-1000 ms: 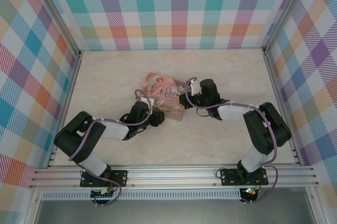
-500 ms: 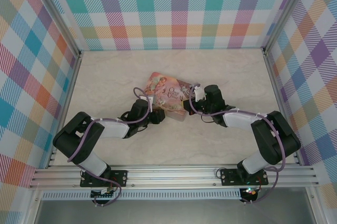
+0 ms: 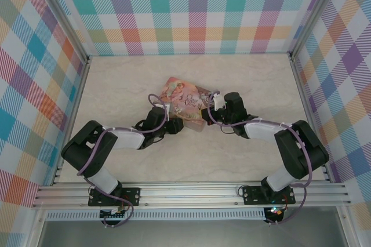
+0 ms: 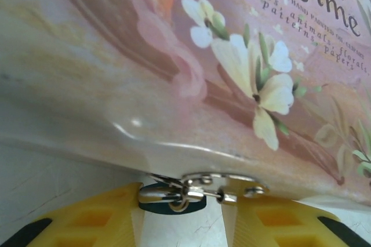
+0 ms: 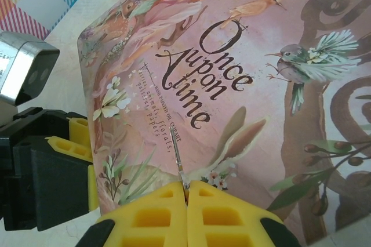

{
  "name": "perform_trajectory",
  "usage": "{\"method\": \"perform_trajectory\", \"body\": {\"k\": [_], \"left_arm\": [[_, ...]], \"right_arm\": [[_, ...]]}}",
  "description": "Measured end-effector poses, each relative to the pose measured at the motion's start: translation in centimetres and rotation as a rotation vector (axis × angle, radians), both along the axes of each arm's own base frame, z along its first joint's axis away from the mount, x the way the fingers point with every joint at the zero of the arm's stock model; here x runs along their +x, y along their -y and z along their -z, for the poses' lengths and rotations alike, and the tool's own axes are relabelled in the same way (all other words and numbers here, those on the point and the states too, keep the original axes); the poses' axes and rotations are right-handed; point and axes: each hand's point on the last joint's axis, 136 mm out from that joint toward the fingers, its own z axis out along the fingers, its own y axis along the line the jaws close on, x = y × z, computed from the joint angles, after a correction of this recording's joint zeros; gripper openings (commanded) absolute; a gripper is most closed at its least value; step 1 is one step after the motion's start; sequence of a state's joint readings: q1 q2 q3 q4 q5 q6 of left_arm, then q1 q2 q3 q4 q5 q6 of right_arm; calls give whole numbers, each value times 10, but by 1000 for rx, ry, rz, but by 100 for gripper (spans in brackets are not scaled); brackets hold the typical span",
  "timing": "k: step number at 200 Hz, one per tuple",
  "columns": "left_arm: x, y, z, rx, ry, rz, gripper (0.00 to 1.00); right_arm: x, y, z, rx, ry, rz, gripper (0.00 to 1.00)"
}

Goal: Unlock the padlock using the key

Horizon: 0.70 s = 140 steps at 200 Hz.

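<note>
At the near edge of the pink tin point(image 5: 261, 113), mid-bench, the left gripper point(image 3: 174, 128) has its 2 fingers straddling the padlock point(image 4: 168, 203); whether it pinches, I cannot tell. Further back, the right gripper point(image 5: 186, 192) clenches the key point(image 5: 180, 171), blade out over the lid; the padlock lies near-left of it.

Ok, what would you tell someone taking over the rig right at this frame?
Right gripper: fingers shut on the key, its blade pointing out over the pink tin lid.
Left gripper: fingers on either side of the padlock at the tin's clasp; a firm grip can't be confirmed.
Done: key in hand.
To do: bring the key to the padlock, insert, turn, free the shackle.
</note>
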<state>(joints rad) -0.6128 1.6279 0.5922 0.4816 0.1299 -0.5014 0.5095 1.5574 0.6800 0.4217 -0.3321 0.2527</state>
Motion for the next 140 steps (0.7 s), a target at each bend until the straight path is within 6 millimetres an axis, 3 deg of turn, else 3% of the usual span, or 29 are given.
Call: {"method": "perform_trajectory", "body": {"k": [140], "left_arm": [[8, 1, 5, 10, -10, -22, 42]], "right_arm": [[2, -1, 0, 0, 5, 5, 7]]}}
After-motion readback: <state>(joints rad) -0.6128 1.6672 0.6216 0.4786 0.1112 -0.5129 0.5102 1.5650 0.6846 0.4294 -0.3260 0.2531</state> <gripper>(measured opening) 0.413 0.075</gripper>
